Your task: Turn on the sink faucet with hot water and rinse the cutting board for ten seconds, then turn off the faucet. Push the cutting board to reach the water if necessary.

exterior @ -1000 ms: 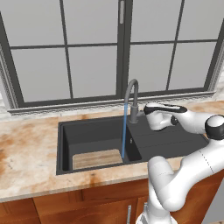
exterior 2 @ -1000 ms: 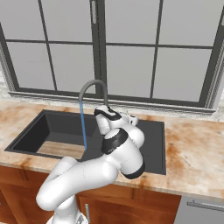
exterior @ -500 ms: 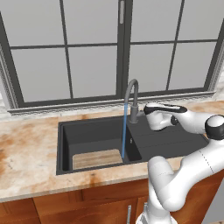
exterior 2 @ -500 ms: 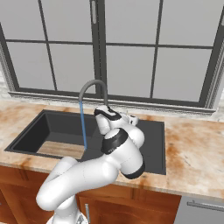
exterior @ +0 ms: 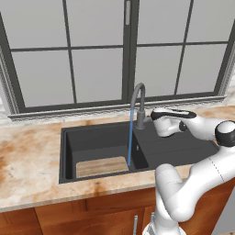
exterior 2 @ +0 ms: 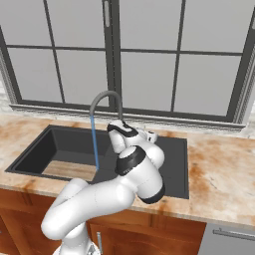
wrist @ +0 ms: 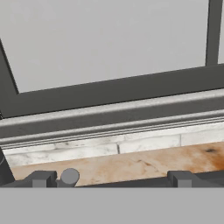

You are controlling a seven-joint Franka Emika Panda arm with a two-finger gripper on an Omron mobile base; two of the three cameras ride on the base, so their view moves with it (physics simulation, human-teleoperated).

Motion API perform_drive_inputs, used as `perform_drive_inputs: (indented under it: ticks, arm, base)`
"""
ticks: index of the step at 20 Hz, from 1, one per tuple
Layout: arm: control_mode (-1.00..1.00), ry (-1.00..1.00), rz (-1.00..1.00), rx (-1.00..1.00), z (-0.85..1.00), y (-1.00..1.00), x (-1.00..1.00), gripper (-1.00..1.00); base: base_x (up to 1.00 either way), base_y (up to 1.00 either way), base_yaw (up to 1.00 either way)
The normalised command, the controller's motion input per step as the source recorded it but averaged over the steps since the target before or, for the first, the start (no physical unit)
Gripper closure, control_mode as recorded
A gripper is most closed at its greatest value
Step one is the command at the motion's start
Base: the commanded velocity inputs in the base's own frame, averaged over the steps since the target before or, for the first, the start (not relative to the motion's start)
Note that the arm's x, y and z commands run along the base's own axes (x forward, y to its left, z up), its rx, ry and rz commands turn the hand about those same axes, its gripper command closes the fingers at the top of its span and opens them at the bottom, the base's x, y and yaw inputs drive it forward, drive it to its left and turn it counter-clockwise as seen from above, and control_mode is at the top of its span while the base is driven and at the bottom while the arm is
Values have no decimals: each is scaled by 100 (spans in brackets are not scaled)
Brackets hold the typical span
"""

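Nothing has moved since the earlier frames. Water (exterior: 130, 142) falls from the faucet (exterior: 138, 106) into the sink (exterior: 98, 140), landing just off the cutting board (exterior: 102, 166) by the basin's front edge. The claw (wrist: 109, 179), fingers apart and empty, sits beside the faucet base toward the counter's back edge; the small lever (wrist: 69, 176) lies between its fingertips, nearer one.

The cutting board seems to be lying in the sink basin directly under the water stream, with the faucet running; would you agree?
Not quite. The faucet is running and the cutting board does lie in the sink basin, but the left base view shows the water landing just past the board's right end, on the bare basin floor, not on the board.
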Motion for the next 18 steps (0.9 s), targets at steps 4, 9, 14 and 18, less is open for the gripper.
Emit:
perform_drive_inputs:
  ticks: [4, 9, 14, 18]
  arm:
    - [-100, 0, 0, 0, 0, 0, 0, -100]
    - [-100, 0, 0, 0, 0, 0, 0, -100]
    - [-100, 2, 0, 0, 0, 0, 0, -100]
    - [-100, 3, 0, 0, 11, 0, 0, -100]
  base:
    - [0, 0, 0]
    - [0, 0, 0]
    - [0, 0, 0]
    - [0, 0, 0]
